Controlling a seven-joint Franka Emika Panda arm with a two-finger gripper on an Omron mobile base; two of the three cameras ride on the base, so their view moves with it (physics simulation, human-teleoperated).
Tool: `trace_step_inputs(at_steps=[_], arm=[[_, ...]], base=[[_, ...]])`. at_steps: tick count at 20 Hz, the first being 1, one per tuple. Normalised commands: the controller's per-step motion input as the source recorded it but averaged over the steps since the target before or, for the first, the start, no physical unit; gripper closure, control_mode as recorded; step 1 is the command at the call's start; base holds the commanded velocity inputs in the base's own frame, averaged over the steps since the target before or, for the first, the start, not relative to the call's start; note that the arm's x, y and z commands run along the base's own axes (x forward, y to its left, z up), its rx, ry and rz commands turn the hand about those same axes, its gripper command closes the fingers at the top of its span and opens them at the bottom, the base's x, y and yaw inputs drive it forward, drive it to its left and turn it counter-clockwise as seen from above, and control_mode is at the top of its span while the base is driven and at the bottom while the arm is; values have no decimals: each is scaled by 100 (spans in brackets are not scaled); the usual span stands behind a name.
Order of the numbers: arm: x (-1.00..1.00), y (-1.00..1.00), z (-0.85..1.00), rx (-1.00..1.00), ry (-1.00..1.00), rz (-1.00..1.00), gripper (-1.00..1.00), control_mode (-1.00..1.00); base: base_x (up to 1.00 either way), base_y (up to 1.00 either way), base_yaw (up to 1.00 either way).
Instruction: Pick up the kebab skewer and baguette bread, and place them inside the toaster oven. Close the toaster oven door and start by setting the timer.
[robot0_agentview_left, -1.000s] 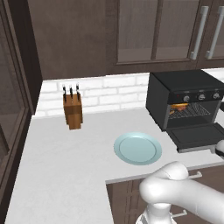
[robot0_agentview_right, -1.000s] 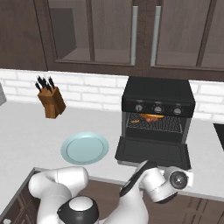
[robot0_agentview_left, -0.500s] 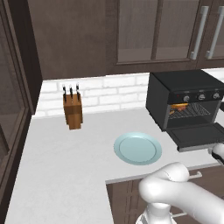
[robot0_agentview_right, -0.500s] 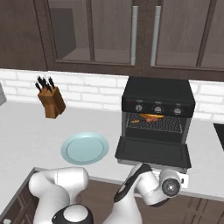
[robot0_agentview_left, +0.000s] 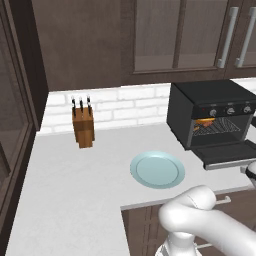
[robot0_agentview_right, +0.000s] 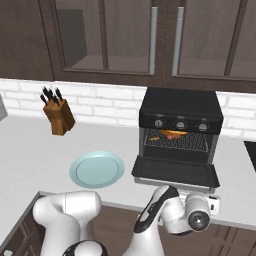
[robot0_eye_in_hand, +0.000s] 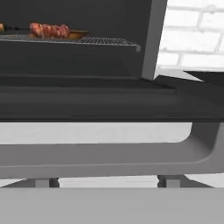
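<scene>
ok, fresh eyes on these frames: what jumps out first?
The black toaster oven at the counter's right, with its door dropped open and the skewer already on the rack inside. In the hand view the door's bar handle sits right in front of the camera. Left of the oven, a bare pale blue plate, and a knife block by the brick wall.

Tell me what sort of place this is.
A rendered home kitchen, most likely: a pale counter backed by white brick tile, dark wall cabinets above, a knife block and a black toaster oven with its door down.
</scene>
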Motion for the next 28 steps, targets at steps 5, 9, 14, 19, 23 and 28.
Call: trace_step_inputs(at_steps=[5,9,14,19,23,28], arm=[[68,24,56,0,-3,0,100,-100],[62,24,48,0,0,0,100,-100],[57,18,55,0,0,0,100,-100],[59,26,62,0,0,0,100,-100],[61,26,55,0,0,0,100,-100],[72,44,44,0,0,0,-100,-100]], base=[[0,0,0],[0,0,0],[0,0,0],[0,0,0],[0,0,0],[0,0,0]])
